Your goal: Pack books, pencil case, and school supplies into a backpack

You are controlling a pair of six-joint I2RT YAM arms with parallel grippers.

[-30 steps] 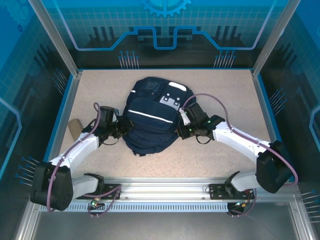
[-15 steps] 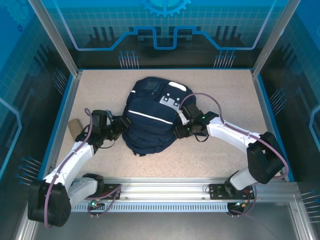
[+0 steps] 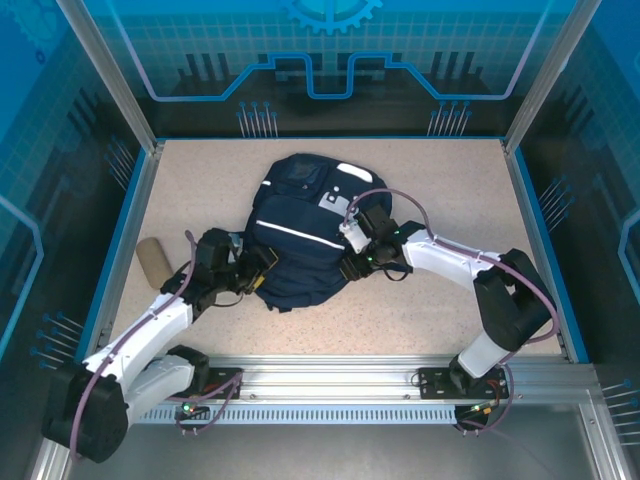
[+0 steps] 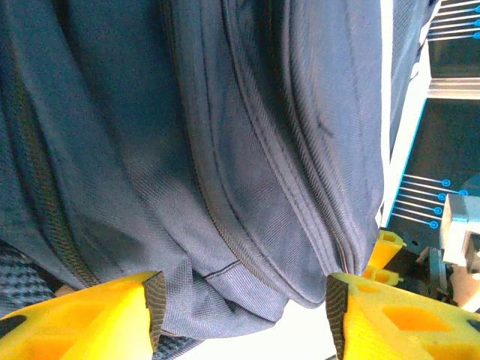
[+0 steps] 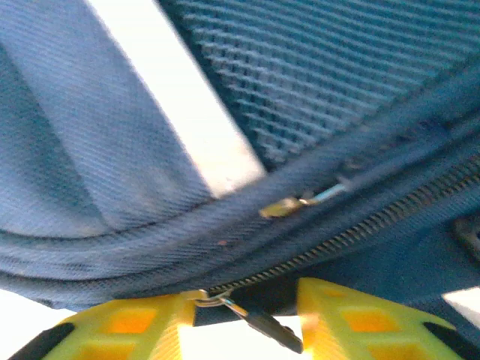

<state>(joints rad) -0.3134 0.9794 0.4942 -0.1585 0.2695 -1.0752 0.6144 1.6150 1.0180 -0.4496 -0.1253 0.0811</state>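
Two tools sit against the backpack [image 3: 300,225] lying mid-table [image 3: 440,180]: left tool [image 4: 244,300] half open around its fabric, right tool [image 5: 247,300] slightly open astride a zipper pull [image 5: 266,328]; pencil case [image 3: 152,258] lies far left

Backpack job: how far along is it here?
Done: nothing visibly packed; the backpack looks zipped. In hand: the right gripper straddles a zipper pull, jaws apart; the left gripper, open, faces its side. Left: opening it and loading the pencil case, lying out on the table. Books inside or not: cannot tell.
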